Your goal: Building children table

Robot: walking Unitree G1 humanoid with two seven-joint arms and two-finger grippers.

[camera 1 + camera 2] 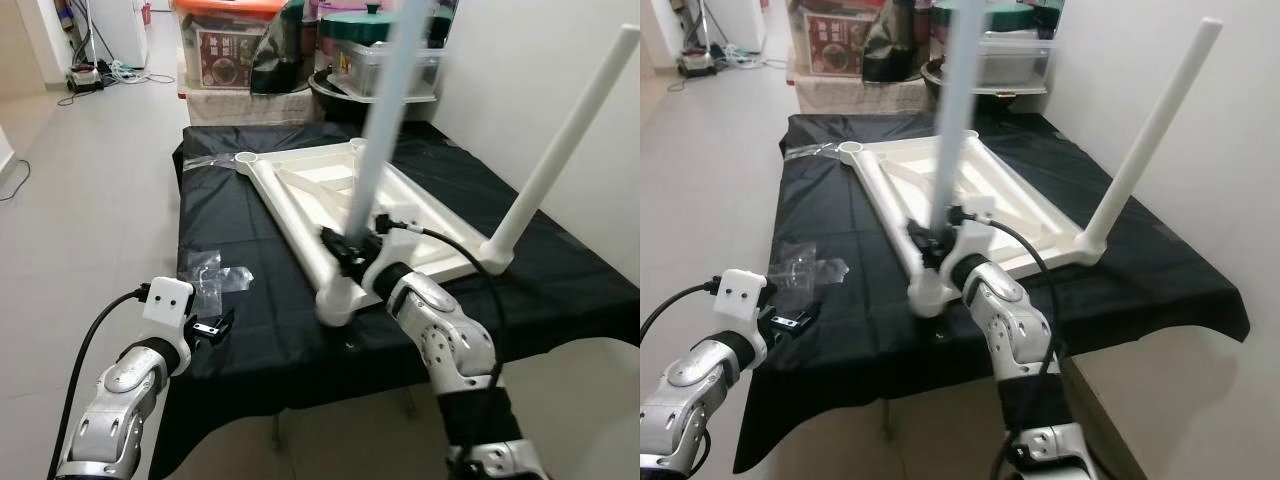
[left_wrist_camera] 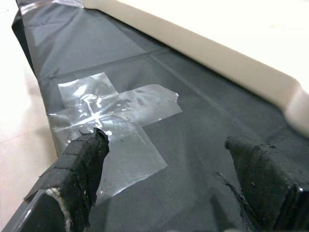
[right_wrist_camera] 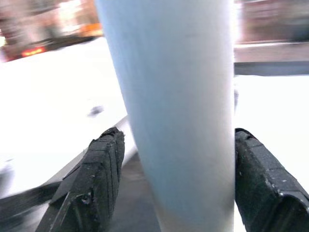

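Right gripper point(image 1: 352, 245) has its two black fingers point(image 3: 99, 179) on either side of the pale blue leg point(image 1: 385, 105), low on the shaft; in the right wrist view one pad seems to stand slightly off the tube, so whether it is pinching firmly or only bracketing the leg cannot be told for certain. Holding it near the foot makes sense: the leg's lower end sits just beneath the gripper at the near corner socket point(image 1: 335, 305) of the upturned white tabletop point(image 1: 320, 180), and a low grip gives control for seating or turning it there. Blur along the shaft suggests it is moving.

Beyond the gripper and to its right, a white leg point(image 1: 565, 140) already stands in another corner, leaning outward. Further away, two empty sockets wait at the far corners.

Left gripper point(image 1: 212, 327) hovers with fingers spread, empty, at the near left edge of the black-covered table point(image 1: 560, 290), well apart from the right gripper, just short of a patch of clear tape point(image 2: 113, 113) stuck on the cloth.

Room is tight: the socket lies close to the table's near edge, so a hard push could slide the tabletop off. The long leg sweeps high toward the storage bins point(image 1: 225, 45) behind. Floor to the left is open.
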